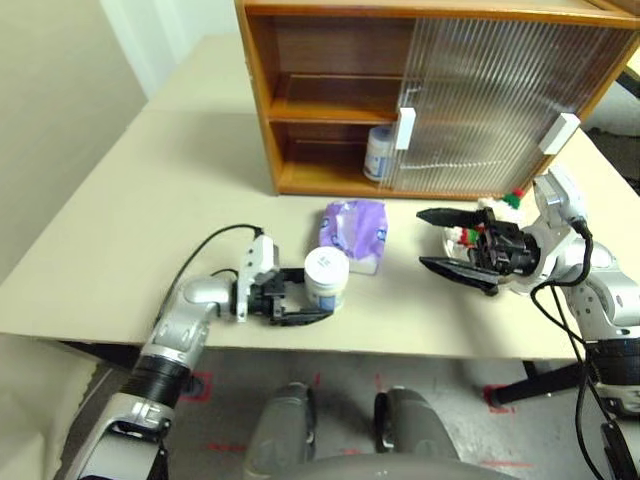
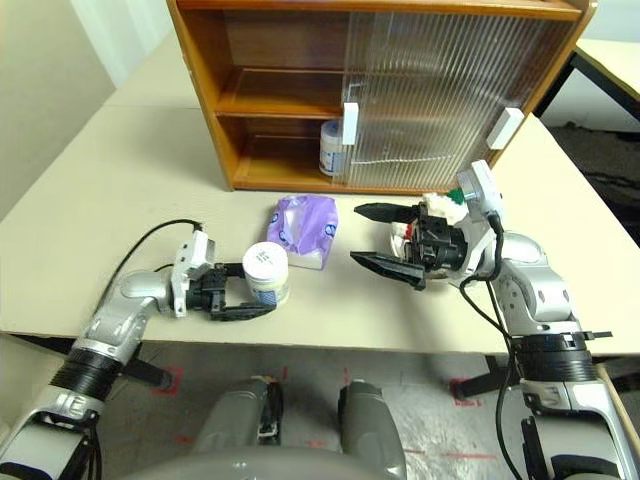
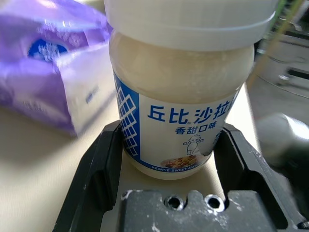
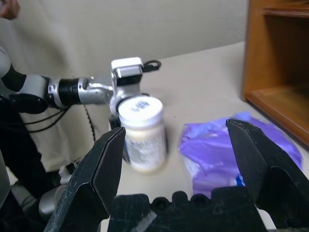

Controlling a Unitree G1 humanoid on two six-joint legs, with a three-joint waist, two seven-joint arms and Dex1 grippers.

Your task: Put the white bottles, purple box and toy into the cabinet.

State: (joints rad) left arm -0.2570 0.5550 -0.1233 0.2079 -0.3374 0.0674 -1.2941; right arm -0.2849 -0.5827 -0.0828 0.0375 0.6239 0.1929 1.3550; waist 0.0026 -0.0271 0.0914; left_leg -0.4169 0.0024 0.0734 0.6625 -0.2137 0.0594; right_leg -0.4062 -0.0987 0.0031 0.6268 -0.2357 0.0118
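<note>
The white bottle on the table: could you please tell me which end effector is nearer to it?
Left. The left end effector has its fingers around the white bottle; the right end effector hangs open to the right of the purple box.

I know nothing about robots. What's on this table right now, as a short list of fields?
table: beige, bears everything below
cabinet: left side open, right side behind a ribbed door
white bottle in cabinet: lower shelf, at the door's edge
white bottle on table: upright, between the left hand's fingers
left hand: fingers either side of that bottle
purple box: lying before the cabinet
toy: behind the right hand
right hand: open, holding nothing
</note>
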